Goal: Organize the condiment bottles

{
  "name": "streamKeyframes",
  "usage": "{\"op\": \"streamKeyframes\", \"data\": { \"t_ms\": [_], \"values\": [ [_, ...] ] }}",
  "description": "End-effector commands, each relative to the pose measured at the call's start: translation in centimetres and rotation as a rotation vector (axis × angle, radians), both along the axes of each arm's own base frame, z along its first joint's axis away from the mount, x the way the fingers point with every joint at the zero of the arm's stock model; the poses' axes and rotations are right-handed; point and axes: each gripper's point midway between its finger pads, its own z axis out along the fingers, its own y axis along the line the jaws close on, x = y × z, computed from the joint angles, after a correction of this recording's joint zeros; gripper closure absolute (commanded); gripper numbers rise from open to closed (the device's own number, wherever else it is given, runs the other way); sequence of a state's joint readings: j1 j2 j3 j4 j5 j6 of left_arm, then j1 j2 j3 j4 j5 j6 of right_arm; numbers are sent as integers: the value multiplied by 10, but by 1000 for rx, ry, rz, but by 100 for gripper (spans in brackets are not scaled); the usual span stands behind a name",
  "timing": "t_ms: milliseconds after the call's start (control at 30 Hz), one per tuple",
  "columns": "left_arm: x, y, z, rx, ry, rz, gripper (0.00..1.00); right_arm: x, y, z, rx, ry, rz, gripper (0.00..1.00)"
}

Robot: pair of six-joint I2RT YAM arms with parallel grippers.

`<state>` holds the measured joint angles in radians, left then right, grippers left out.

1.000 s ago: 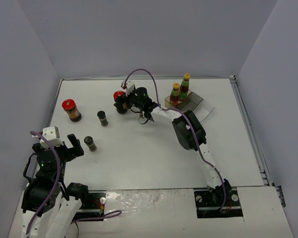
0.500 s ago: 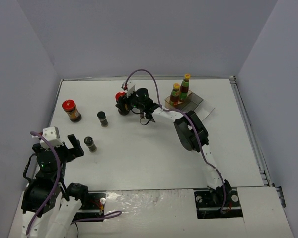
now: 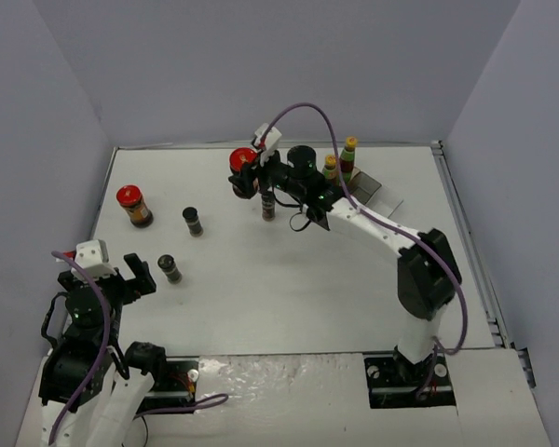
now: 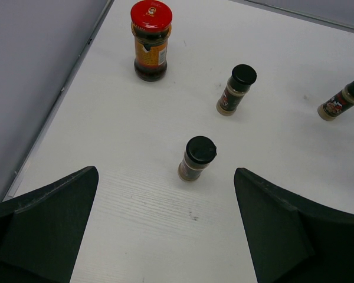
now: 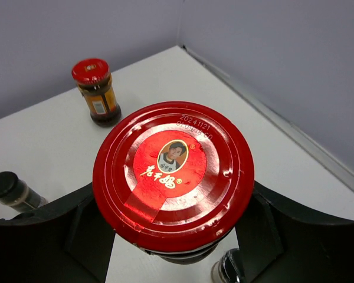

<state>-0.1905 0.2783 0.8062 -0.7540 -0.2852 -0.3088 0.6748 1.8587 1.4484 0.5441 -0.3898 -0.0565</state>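
My right gripper [image 3: 246, 175] is shut on a squat red-lidded jar [image 3: 241, 159] and holds it off the table at the back centre. In the right wrist view its red lid [image 5: 173, 171] fills the gap between my fingers [image 5: 44, 236]. A tiny dark shaker [image 3: 268, 207] stands just below it. The other red-lidded jar [image 3: 133, 206] and two shakers [image 3: 193, 221] [image 3: 170, 269] stand at the left. Two tall yellow-capped bottles [image 3: 331, 171] [image 3: 348, 156] stand in the clear tray [image 3: 367, 191]. My left gripper [image 3: 135, 279] hangs open near the closest shaker [image 4: 197, 157].
The table's left edge [image 4: 59, 97] runs beside the far jar [image 4: 150, 40]. Grey walls close in the table on three sides. My right arm [image 3: 373, 222] stretches across the back right, over the tray's front.
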Motion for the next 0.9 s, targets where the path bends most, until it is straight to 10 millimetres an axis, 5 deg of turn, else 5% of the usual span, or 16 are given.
{"op": "streamKeyframes", "data": {
  "t_ms": [0, 167, 400, 533, 867],
  "values": [
    [6, -1, 18, -24, -68, 5, 3, -27, -54, 139, 176, -274, -94, 100],
    [6, -2, 19, -26, -73, 2, 3, -29, -122, 132, 138, -227, -260, 100],
    [5, -2, 19, -25, -74, 0, 3, -3, -236, 99, 97, -159, -567, 100],
    [5, -2, 19, -25, -74, -3, 3, 14, -283, 85, 111, -135, -677, 100],
    [4, -2, 19, -25, -72, 1, 3, 81, -332, 53, 114, -133, -814, 100]
  ]
}}
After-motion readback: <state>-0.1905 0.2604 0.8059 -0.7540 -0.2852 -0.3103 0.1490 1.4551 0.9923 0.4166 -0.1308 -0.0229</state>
